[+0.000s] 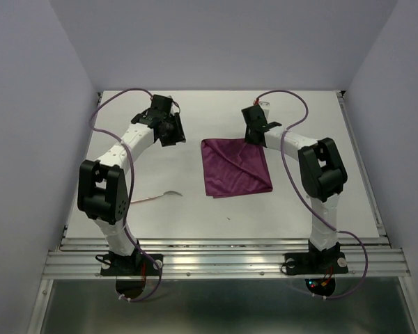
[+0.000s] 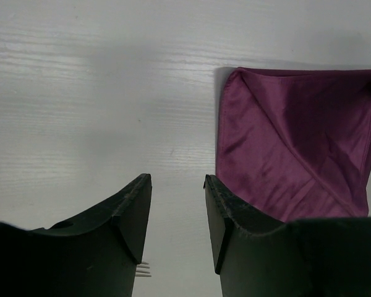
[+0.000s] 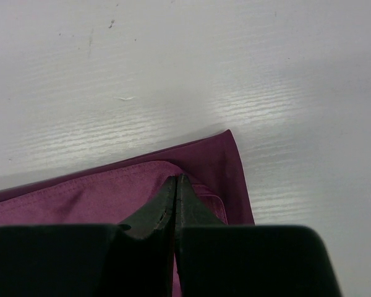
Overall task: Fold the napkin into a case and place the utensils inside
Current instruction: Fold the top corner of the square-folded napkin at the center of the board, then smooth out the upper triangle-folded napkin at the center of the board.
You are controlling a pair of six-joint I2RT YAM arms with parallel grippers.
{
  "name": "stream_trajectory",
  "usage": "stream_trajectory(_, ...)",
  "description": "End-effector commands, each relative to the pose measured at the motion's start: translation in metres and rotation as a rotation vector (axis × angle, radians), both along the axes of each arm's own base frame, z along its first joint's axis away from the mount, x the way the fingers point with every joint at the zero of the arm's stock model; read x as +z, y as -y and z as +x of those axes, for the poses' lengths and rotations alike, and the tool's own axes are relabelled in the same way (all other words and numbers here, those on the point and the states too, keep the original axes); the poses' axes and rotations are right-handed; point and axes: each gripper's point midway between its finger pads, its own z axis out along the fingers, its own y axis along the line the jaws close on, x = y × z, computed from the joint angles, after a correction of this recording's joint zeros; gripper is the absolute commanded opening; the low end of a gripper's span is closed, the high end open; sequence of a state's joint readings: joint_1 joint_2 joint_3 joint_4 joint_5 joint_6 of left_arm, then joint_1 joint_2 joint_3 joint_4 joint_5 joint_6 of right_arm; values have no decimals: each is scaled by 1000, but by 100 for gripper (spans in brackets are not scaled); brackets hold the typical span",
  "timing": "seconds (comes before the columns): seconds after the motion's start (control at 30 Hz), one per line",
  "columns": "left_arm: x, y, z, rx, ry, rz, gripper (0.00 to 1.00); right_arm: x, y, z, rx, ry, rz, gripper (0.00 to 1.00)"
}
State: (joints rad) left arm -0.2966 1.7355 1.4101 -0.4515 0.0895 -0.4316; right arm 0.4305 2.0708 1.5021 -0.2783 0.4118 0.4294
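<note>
The burgundy-purple napkin (image 1: 235,168) lies folded into a rough square at mid-table, with a diagonal crease showing in the left wrist view (image 2: 297,142). My right gripper (image 1: 253,139) is at its far right corner. In the right wrist view its jaws (image 3: 175,178) are shut, and the top layer of the napkin (image 3: 99,192) humps up to the tips. My left gripper (image 1: 168,130) hovers left of the napkin, open (image 2: 177,179) and empty. One utensil, a slim fork (image 1: 157,197) with a pale handle, lies near the left arm. Its tines (image 2: 143,268) peek out beside my left finger.
The white table (image 1: 320,209) ends in a metal rail at the near edge (image 1: 223,257). Plain walls close in the left, right and back. The arms' purple cables (image 1: 285,160) loop over the table.
</note>
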Motion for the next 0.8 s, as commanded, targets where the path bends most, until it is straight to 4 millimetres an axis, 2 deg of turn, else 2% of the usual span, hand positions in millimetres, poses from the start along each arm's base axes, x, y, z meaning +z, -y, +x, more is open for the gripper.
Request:
stream_trajectory(0.0,18,11,5,-28,35,-6,51,18,6,16,-29,68,1,1)
stream_trajectory(0.07,19,20,6,-46,37,-9,51,17,6,15,-29,65,2,5)
stream_trajectory(0.13,21,29,10,-61,41,-11,51,21,5,14,-30,71,9,18)
stream_trajectory(0.17,22,33,11,-68,43,-11,51,25,6,14,-31,77,10,21)
stream_trajectory(0.2,22,43,14,-86,46,-16,51,28,7,13,-33,82,9,31)
stream_trajectory(0.23,18,47,12,-94,35,-16,51,30,8,12,-34,87,10,31)
stream_trajectory(0.27,22,54,16,-108,44,-34,51,41,8,11,-34,104,18,43)
stream_trajectory(0.33,16,65,22,-125,38,-53,48,42,11,4,-32,99,18,48)
stream_trajectory(0.4,11,75,23,-149,26,-80,40,55,13,-4,-32,116,33,48)
stream_trajectory(0.47,5,86,27,-168,16,-109,32,47,19,-20,-37,88,37,46)
stream_trajectory(0.5,4,89,29,-173,11,-121,30,47,19,-27,-36,83,48,44)
stream_trajectory(0.53,-3,93,31,-178,-1,-127,28,56,19,-34,-25,91,73,42)
stream_trajectory(0.57,-2,99,33,-188,6,-139,25,55,19,-40,-31,84,90,33)
stream_trajectory(0.6,3,105,37,-192,19,-158,19,43,24,-54,-36,47,86,29)
stream_trajectory(0.63,-2,108,40,-196,10,-163,17,50,23,-62,-28,51,110,26)
stream_trajectory(0.67,4,116,43,-209,27,-174,14,39,25,-75,-34,18,120,19)
stream_trajectory(0.7,-1,121,45,-215,17,-177,10,35,22,-84,-17,-7,143,17)
stream_trajectory(0.73,-2,125,47,-221,19,-179,9,42,22,-90,-7,1,165,16)
stream_trajectory(0.77,-5,130,50,-230,16,-182,5,30,21,-105,1,-43,182,14)
